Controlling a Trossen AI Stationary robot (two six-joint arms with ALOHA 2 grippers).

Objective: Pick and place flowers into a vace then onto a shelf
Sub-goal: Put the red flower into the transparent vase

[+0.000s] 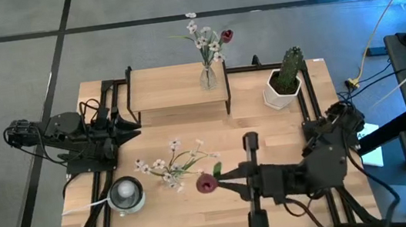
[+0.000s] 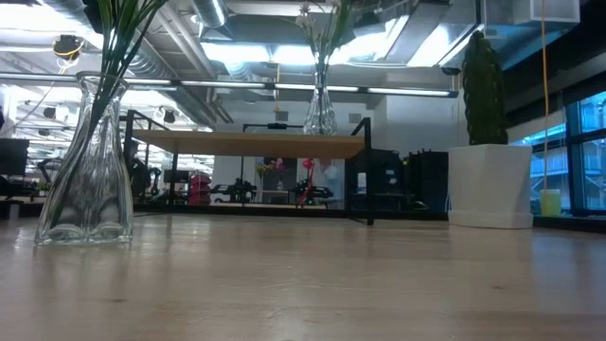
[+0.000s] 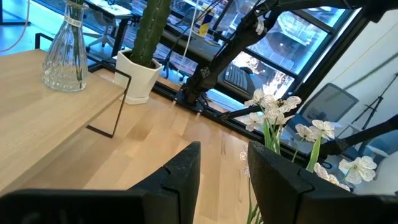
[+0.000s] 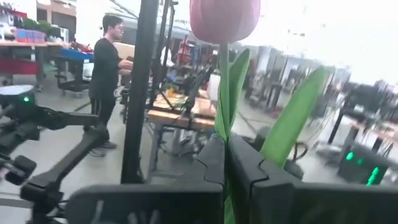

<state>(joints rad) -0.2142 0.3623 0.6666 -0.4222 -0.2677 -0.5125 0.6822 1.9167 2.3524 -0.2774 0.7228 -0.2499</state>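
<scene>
My right gripper (image 1: 222,175) is over the table's near middle, shut on a red-bud flower (image 1: 206,183) with long green leaves (image 4: 292,118). A glass vase (image 1: 126,194) stands on the table at the near left; in the low view (image 2: 85,170) green stems rise from it. White blossom sprays (image 1: 169,164) lean over the table between the vase and my right gripper. My left gripper (image 1: 133,128) is open and empty at the table's left, beside the shelf (image 1: 169,87). On the shelf stands a second vase (image 1: 208,76) with white and red flowers. My right gripper pinches the flower's green stem (image 4: 222,118) between its two fingers, a little below the bud (image 4: 224,18). The fingers lie level and point toward the table's left. The bud sticks out beyond the fingertips. No part of the flower shows on the tabletop in the low view.
A green cactus in a white pot (image 1: 286,78) stands at the far right beside the shelf. Bare tabletop (image 1: 267,133) lies between the shelf and my right arm. A person (image 4: 106,74) stands in the room beyond the table, away from the arms.
</scene>
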